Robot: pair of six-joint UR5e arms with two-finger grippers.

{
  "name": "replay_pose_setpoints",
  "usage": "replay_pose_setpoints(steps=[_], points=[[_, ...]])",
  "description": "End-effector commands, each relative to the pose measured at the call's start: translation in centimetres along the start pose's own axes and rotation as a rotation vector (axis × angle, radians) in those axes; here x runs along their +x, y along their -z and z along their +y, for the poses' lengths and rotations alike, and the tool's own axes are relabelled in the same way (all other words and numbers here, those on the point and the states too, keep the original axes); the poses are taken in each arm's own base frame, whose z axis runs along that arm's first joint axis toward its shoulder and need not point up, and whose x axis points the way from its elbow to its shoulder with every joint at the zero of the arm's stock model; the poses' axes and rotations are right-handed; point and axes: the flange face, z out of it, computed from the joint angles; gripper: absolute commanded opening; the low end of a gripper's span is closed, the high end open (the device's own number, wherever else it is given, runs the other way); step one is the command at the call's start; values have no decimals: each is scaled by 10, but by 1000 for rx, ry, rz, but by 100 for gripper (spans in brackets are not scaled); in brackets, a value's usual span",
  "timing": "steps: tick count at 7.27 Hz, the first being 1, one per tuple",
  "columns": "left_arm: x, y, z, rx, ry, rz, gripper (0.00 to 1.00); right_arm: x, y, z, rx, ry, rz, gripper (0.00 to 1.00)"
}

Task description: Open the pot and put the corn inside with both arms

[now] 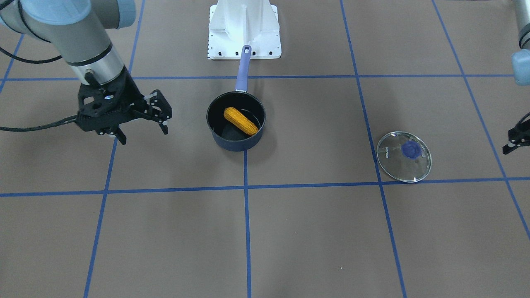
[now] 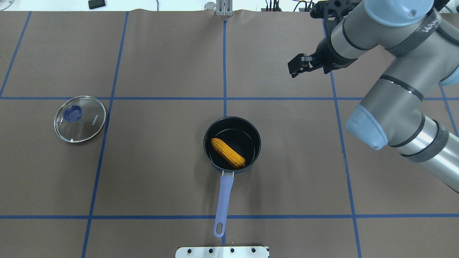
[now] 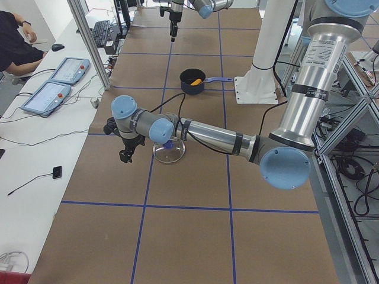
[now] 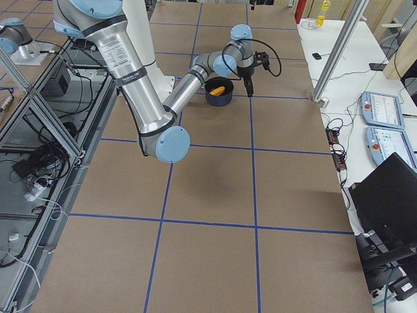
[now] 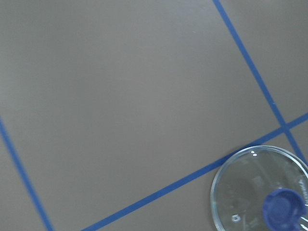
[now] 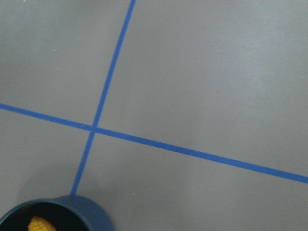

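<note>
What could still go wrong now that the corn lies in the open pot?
The right pincer hangs open beside the pot; a low retreat might clip its rim or long handle. The left pincer hovers near the glass lid and might nudge it when moving.

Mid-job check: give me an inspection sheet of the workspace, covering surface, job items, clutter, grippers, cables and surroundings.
Surface: brown mat with a blue tape grid, lying flat.
Job's things: corn lies inside the open pot; glass lid lies flat on the mat on the robot's left, knob up.
Clutter: nothing seen.
Grippers: right gripper fingers apart, empty, beside the pot and apart from it; left gripper near the lid, open.
Cables: black cable runs to the right gripper, away from the pot.
Surroundings: operator at the side desk; two pendants there.
</note>
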Motion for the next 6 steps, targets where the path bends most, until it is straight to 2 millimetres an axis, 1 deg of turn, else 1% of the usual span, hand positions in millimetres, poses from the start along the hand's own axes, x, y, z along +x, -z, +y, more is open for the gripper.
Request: replay_pose_setpoints(steps=[1,2,3,4,5,6], points=[[-53,9,69,-5,-86,-21,100,81,12,-37,25,-108,80,100],[-65,9,93,-14,-83,-26,100,130,11,-55,-8,-50,107,100],[-75,18,100,-3,-55,-36,100,196,23,-57,-51,20,157,100],[-80,15,107,-13,-37,-35,100,255,42,-51,-98,20,183,100],[-83,10,122,-21,-17,-29,100,311,54,-33,-135,-27,195,100],[-84,8,127,-29,-6,-25,100,361,44,6,-185,-85,214,100]])
